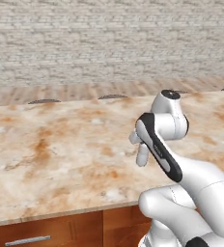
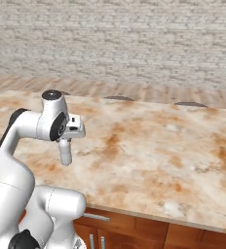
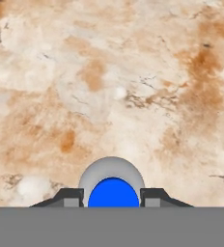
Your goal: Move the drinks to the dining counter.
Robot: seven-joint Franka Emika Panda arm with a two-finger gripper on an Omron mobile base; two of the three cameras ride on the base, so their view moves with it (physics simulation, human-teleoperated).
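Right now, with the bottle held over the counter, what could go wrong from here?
1. The hand grips the bottle near its blue cap, with the whitish body hanging below; it may swing or slip during motion.
2. The bottle hangs above the dining counter, not resting on it. Opening the hand at this height could make it tip and roll on the smooth top.
3. It hangs fairly near the counter's front edge, so a roll could end in a fall.

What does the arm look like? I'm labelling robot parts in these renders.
The arm is glossy white with rounded segments, a black band along one link and dark caps at the joints. The gripper has two small dark fingers. No cables show.
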